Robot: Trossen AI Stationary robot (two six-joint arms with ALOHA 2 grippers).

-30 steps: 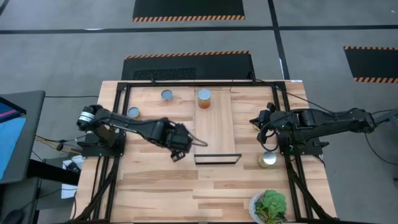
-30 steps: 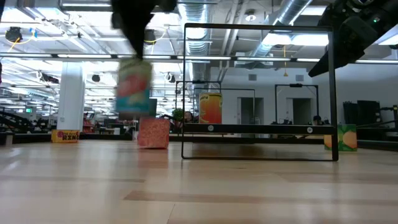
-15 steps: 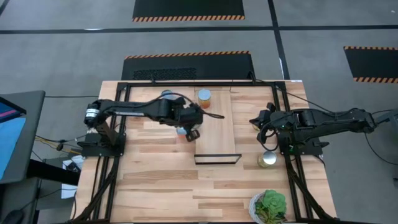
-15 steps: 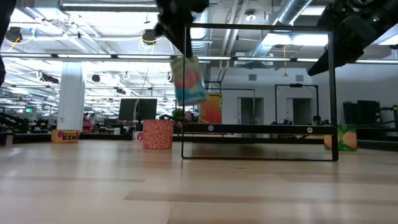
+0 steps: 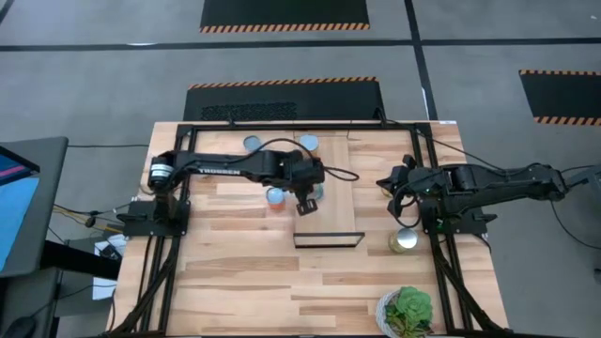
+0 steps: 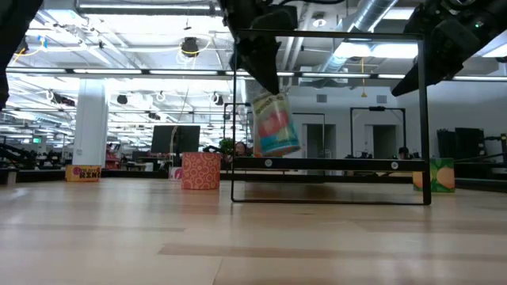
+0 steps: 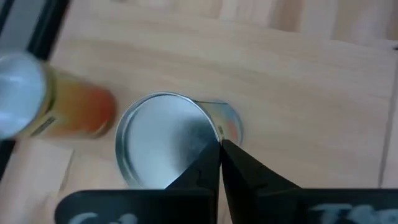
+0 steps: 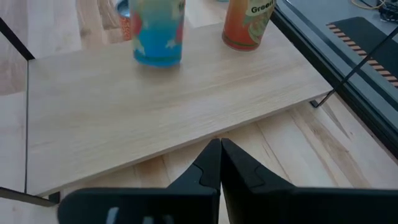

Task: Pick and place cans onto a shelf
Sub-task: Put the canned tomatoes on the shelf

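Greenery sits nearest: a leafy green plant in a white pot at the table's front right corner, and just behind it a small tin with a silver top and a yellowish label stands on the plank tabletop, beside the right arm's base. The right gripper waits there at the right side of the long pale-wood shelf board, its fingers pressed together on nothing. The shelf's black metal bracket end faces the front. Farther along, the left arm reaches across from the left side, and the left gripper is over the board – clenched on the rim of a small cylindrical tin with a blue and pink label. That tin hangs tilted, its bottom just clear of the board as seen from table height; from the wrist its shiny silver top shows with the fingertips pinched on its edge. Just left of it, off the shelf, another silver-topped tin stands on the tabletop. At the shelf's far end stands an orange-labelled tin – upright on the board. Farthest back, a further silver-topped tin stands on the table left of the shelf.
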